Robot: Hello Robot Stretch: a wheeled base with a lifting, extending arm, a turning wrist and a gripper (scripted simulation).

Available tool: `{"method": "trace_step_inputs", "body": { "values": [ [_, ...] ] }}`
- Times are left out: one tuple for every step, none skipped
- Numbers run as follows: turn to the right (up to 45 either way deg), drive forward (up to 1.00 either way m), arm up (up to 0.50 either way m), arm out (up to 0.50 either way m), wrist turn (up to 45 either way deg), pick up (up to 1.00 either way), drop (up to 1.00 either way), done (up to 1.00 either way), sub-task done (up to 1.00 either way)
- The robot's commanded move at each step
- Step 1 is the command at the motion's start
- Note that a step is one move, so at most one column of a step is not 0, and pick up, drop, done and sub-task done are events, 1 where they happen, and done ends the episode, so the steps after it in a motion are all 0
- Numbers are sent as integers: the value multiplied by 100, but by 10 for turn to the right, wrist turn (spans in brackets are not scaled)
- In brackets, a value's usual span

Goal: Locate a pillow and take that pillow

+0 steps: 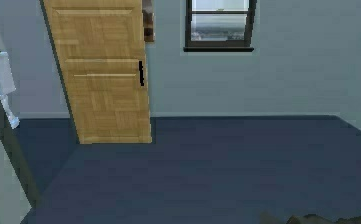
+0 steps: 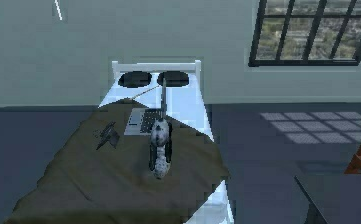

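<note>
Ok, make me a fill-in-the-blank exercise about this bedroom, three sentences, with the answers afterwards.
1. The number of dark pillows lying at the head of the bed is ___.
2. The door in the forward view is made of light ___.
3. Right of that door, higher up, sits a dark-framed ___.
Missing words: two; wood; window.

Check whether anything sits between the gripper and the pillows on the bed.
Yes, a laptop lies between them. The gripper shows against the bed, with two dark pillows beyond at its head. The laptop lies toward the arm side view's left.
</note>
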Motion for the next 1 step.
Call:
{"method": "trace_step_inputs", "body": {
  "values": [
    [0, 0, 0, 42, 0, 0, 0, 0, 0]
  ]
}}
